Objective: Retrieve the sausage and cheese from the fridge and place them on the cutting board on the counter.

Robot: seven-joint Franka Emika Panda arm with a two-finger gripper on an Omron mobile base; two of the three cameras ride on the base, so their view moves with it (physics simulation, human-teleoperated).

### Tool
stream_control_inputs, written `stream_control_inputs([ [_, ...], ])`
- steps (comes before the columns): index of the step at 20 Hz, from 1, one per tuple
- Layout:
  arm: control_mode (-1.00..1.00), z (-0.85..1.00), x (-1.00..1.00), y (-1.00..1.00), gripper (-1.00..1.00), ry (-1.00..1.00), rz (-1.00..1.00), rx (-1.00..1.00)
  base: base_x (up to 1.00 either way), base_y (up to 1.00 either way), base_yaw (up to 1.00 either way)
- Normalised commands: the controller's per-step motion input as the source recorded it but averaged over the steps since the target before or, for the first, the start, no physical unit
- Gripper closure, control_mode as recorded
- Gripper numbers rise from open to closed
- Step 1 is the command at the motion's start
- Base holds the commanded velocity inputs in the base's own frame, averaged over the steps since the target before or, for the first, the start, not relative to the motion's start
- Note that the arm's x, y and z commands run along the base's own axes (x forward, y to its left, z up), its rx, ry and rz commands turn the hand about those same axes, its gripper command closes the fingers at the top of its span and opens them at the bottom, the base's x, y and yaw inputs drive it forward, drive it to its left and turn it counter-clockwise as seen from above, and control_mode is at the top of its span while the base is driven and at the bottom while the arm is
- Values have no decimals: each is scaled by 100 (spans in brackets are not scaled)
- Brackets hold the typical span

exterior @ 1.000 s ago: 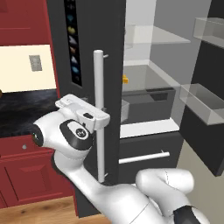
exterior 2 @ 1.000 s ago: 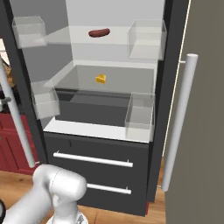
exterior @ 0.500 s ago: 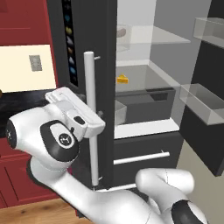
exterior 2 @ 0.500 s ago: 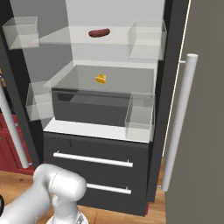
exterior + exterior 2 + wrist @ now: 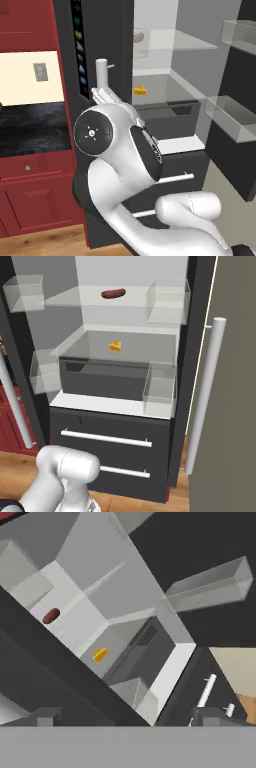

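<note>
**A:** Since both doors stand swung wide, the fridge [image 5: 125,421] is fully reachable, though the arm still faces in at a slant past the left door's edge. Counter [image 5: 30,131] sits off to the left.

**B:** Targets?

**A:** Sausage [image 5: 113,293] lies on the top shelf, well back. Cheese [image 5: 115,346] rests one shelf lower, above the dark drawer [image 5: 100,376]. Both loose, nothing touching them.

**B:** Gripper?

**A:** Gripper [image 5: 127,717] outside the fridge, aimed in, jaws spread wide, empty. Probably set for the first reach. Clear door bins [image 5: 160,388] flank the opening and could snag.
</note>
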Motion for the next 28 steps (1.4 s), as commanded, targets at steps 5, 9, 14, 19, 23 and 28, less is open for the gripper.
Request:
stream_control_inputs([
  [5, -100, 0, 31, -76, -100, 5, 43, 49, 0, 0, 0],
  [9, -100, 0, 65, -69, -100, -3, 45, 53, 0, 0, 0],
  [14, -100, 0, 77, -74, -100, 17, 35, 51, 0, 0, 0],
  [19, -100, -66, 100, -21, -100, 4, 36, 19, 0, 0, 0],
  [23, -100, -53, 100, -5, -100, 11, 29, 1, 0, 0, 0],
  [28, -100, -46, 94, -20, -100, 9, 24, 3, 0, 0, 0],
])
